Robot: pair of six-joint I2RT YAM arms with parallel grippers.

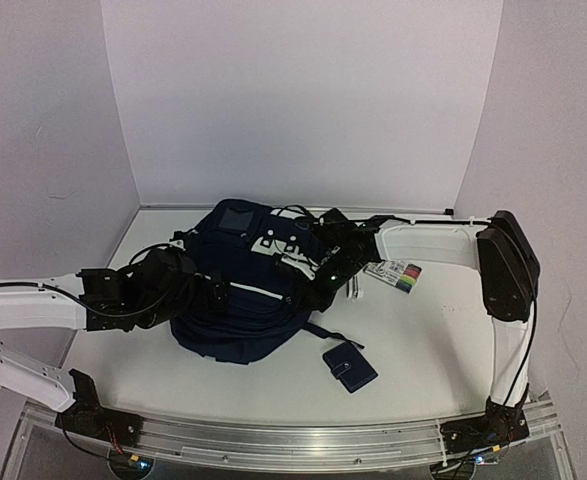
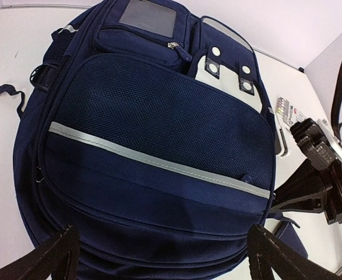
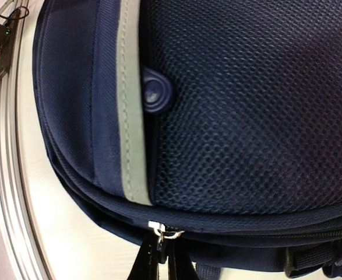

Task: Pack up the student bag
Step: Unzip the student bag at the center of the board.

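Although dealing with a student bag (image 1: 235, 305) slumped low and flat across the middle of the table (image 1: 428, 345), should treat it as a soft load, not a rigid one. Starting nearest the arms, finds a small navy wallet (image 1: 350, 366) lying on the tabletop just in front of the bag, apart from it. Next, sees the left gripper (image 2: 162, 259) spread fully wide over the bag's near bottom edge, one finger to each side, with nothing held between them. Reads the fabric here as thick but limp, sagging under its own weight, so probably light and mostly unfilled. Expects bunching and sliding on the smooth tabletop when tugged. A little farther, on the bag's right side, shows the right gripper (image 1: 320, 288) closed tight at the seam, apparently pinching the zipper pull (image 3: 161, 233); cannot tell the depth of that pinch. Rates that small metal pull as the right hold for opening, though slippery and easy to lose, and best worked with the other hand pinning the body. Advises against grabbing the mesh pocket (image 2: 159, 111), stretchy and prone to snagging, or the flat grey stripe (image 2: 159, 161), offering no fold to pinch. For lifting, favours the dark straps (image 2: 7, 92) or the top end. Farthest back, notes the white patch (image 2: 223, 73) near the bag's top and, off to its right on the table, a white pack (image 1: 399, 275) with coloured bars.
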